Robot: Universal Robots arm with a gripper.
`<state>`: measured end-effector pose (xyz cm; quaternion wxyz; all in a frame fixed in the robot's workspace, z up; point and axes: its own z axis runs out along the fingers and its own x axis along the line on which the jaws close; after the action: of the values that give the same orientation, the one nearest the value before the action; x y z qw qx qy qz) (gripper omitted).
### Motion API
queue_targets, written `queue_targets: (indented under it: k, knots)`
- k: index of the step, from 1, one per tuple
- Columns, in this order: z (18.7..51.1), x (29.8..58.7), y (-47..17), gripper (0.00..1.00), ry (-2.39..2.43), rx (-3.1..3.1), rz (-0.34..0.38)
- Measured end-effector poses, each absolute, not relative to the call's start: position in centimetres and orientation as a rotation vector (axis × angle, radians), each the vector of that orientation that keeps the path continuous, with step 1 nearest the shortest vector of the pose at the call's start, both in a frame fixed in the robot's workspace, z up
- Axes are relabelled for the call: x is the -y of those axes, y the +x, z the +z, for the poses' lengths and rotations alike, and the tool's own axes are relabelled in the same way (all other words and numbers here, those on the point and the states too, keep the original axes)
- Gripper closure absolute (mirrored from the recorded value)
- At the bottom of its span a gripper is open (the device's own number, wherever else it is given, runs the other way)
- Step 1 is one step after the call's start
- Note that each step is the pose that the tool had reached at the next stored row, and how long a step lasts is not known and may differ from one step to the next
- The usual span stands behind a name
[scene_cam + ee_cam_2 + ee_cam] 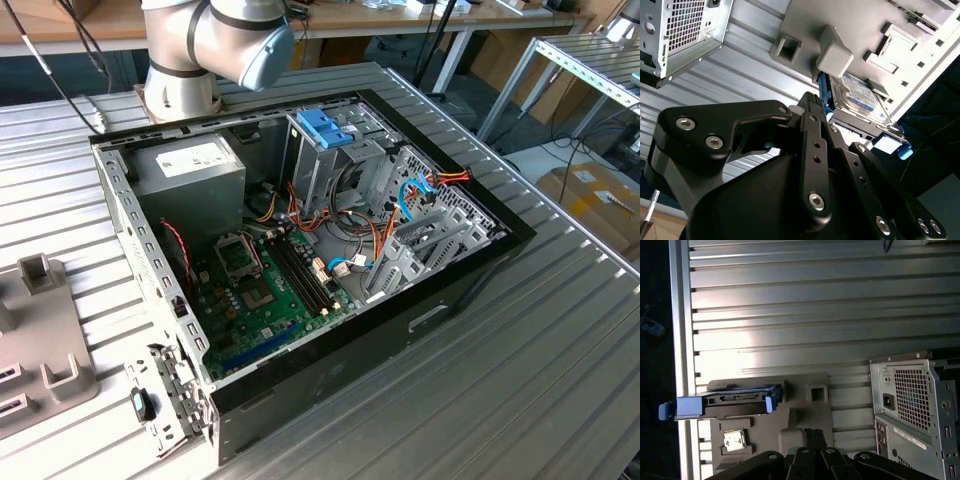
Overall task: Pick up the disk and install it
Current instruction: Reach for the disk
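The disk, grey metal in a light-blue carrier with an end tab, rests on its edge in a grey plastic fixture on the ribbed table. In the second wrist view the disk shows its pale label, with the blue tab beside it. My gripper hangs above the fixture, off to one side of the disk and apart from it. Its black fingers stand close together, shut with nothing between them.
The open computer case lies on the metal table, with a blue bracket on top of its drive cage. The case's rear panel is close beside the fixture. The table's edge runs just past the disk.
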<state>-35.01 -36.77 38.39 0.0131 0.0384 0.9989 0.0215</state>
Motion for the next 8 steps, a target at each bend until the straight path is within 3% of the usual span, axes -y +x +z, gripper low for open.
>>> queue_targets:
  k: [8]
  knots:
    - [38.25, 36.42, -35.72, 0.89, 0.12, -3.112, 0.067]
